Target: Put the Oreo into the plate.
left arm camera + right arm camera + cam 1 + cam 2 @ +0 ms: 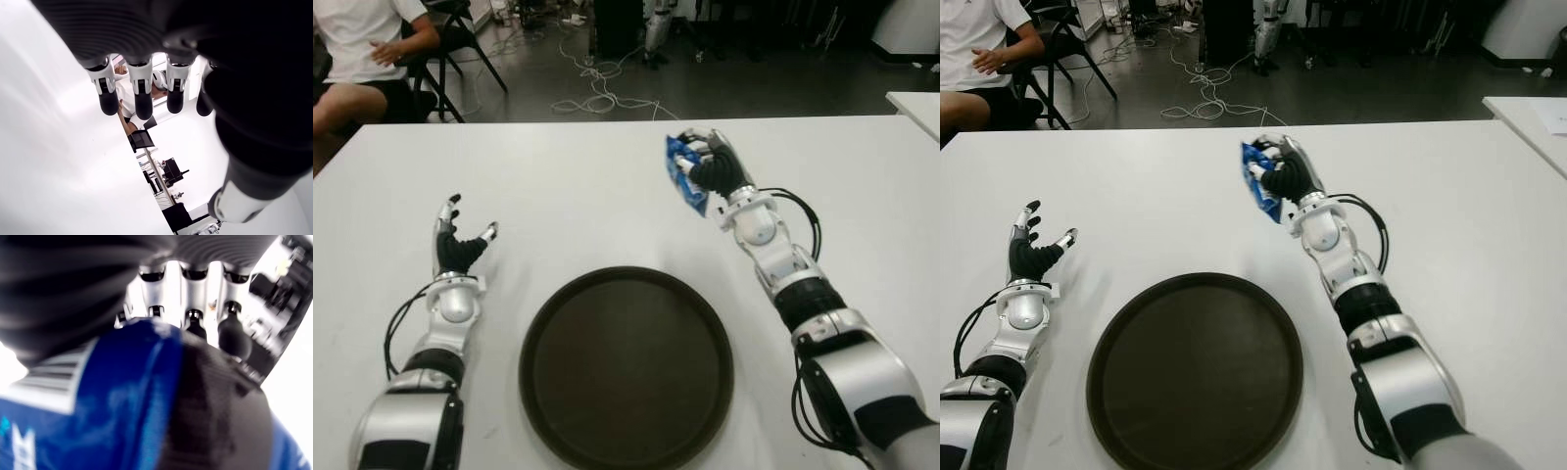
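My right hand (705,166) is curled around a blue Oreo pack (683,178), holding it above the white table (587,186) beyond the plate's far right rim. Up close the blue wrapper (117,406) fills the right wrist view, pressed under the fingers (234,335). The dark round plate (626,367) lies at the near middle of the table with nothing on it. My left hand (460,235) shows to the left of the plate, fingers (142,93) spread and holding nothing.
A seated person (362,59) in a white shirt is at the far left beyond the table, beside black chairs (460,29). Cables (597,88) lie on the floor behind. Another white table corner (915,108) shows at far right.
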You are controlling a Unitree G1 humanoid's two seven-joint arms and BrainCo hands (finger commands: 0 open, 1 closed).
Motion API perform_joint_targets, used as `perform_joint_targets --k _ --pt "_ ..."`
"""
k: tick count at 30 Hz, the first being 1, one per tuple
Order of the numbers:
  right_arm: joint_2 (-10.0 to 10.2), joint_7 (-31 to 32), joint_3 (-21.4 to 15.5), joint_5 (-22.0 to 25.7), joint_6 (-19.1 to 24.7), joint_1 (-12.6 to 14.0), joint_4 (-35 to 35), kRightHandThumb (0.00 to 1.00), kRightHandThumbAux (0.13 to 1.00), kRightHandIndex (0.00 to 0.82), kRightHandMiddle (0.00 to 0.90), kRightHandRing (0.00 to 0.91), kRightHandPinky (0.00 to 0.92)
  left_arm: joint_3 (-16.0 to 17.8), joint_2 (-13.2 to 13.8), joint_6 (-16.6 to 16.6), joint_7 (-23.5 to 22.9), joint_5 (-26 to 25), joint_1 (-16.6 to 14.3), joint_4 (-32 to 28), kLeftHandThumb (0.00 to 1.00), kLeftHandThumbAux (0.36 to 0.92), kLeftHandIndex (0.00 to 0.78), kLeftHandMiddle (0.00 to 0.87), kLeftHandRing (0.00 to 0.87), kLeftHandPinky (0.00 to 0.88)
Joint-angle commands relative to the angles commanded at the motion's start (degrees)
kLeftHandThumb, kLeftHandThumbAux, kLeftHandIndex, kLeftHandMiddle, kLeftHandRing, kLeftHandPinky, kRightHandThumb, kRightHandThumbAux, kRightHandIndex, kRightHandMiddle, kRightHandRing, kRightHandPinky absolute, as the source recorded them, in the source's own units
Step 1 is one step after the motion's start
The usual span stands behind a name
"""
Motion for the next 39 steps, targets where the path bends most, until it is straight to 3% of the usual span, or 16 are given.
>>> perform_joint_targets --k 6,10,16,24,39 --pt "0.2 4.9 -0.1 2.4 -2.8 1.7 -2.7 0.693 0.719 0.44 0.825 0.842 0.833 0.0 -0.1 0.5 0.5 0.1 -0.1 0.1 0.0 0.781 0.05 0.075 0.063 0.062" --pt "0.0 9.7 0.4 4.8 -2.4 4.9 -10.4 0.696 0.719 0.439 0.817 0.838 0.83 -0.2 -0.1 0.8 0.9 0.3 -0.2 0.0 0.0 0.779 0.05 0.074 0.064 0.062" --pt "-1.3 17.6 0.4 8.3 -2.3 5.9 -13.7 0.702 0.717 0.439 0.803 0.825 0.818 -0.3 -0.2 1.2 1.3 0.5 -0.2 -0.1 0.0 0.774 0.05 0.078 0.066 0.06" --pt "-2.6 29.3 -0.1 14.9 3.4 6.3 -18.1 0.702 0.717 0.44 0.809 0.826 0.82 0.1 -0.4 1.0 0.7 -0.1 -0.2 -0.2 0.0 0.797 0.055 0.084 0.069 0.062" --pt "-3.9 38.9 -0.4 20.7 9.8 8.7 -26.1 0.705 0.715 0.441 0.817 0.834 0.826 -0.3 -0.4 1.0 1.2 0.3 -0.2 -0.4 0.0 0.794 0.057 0.086 0.073 0.058"
